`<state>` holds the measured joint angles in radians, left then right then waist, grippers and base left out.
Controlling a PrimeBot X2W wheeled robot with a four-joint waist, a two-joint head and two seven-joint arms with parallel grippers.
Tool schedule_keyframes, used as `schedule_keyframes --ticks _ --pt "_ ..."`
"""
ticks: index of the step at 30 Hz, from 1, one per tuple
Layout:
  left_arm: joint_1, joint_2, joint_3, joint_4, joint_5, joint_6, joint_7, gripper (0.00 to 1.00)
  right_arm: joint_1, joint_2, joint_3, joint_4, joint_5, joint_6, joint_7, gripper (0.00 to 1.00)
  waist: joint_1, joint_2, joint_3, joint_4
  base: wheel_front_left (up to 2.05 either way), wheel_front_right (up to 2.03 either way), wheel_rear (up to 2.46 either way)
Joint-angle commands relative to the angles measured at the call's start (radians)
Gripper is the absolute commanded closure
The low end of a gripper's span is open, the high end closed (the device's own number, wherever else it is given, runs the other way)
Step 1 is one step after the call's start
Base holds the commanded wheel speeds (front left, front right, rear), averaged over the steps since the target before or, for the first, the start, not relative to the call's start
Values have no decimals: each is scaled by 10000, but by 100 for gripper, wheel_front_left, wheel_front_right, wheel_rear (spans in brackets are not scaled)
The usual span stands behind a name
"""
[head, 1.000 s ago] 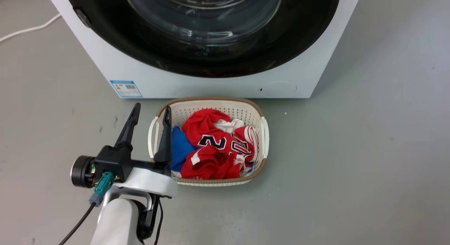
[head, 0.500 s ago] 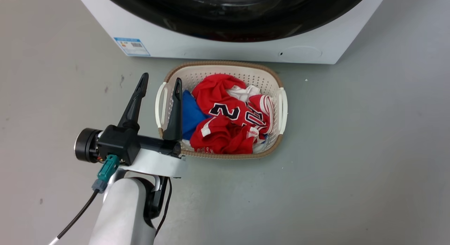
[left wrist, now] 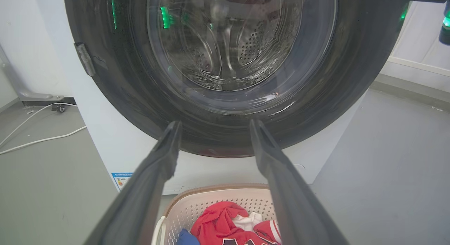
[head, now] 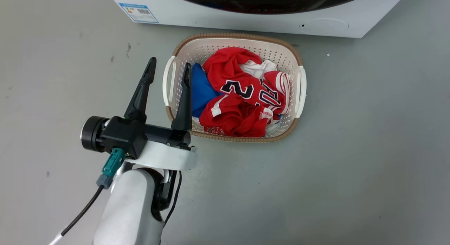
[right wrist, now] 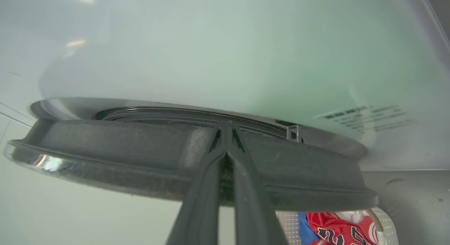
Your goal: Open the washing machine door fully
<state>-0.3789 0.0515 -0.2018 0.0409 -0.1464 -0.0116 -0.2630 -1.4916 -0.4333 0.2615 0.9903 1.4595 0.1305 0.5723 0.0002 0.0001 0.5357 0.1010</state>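
Note:
The washing machine door is round with a glossy black rim and a clear glass centre, and the steel drum shows through it. It sits against the white washing machine. My left gripper is open and empty, pointing at the door's lower rim from a distance. In the head view the left gripper hangs beside the basket's left handle. In the right wrist view my right gripper is shut, its tips together at the edge of the door, by the gap to the white front.
A white laundry basket with red, blue and white clothes stands on the grey floor just in front of the machine. A white cable lies on the floor left of the machine. A blue label marks its lower left corner.
The head view has shifted, so the machine and basket sit higher and further right. The left gripper stays open beside the basket.

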Motion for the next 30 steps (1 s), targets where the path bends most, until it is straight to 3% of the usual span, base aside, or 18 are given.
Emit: schedule_keyframes --ticks 1,13,30 --pt "-202 -16 -61 -42 -37 50 -26 0 -217 120 41 89 -57 4 1 100 -2 -1 118 61 0 0 0" --pt "-307 -15 -260 104 -127 197 -26 0 -28 456 203 -233 172 18 1451 100 -2 -1 83 46 0 0 0" --pt "485 -11 70 817 -66 13 -26 0 3742 620 201 -2703 1051 15 2721 100 -2 -1 -1736 -521 0 0 0"
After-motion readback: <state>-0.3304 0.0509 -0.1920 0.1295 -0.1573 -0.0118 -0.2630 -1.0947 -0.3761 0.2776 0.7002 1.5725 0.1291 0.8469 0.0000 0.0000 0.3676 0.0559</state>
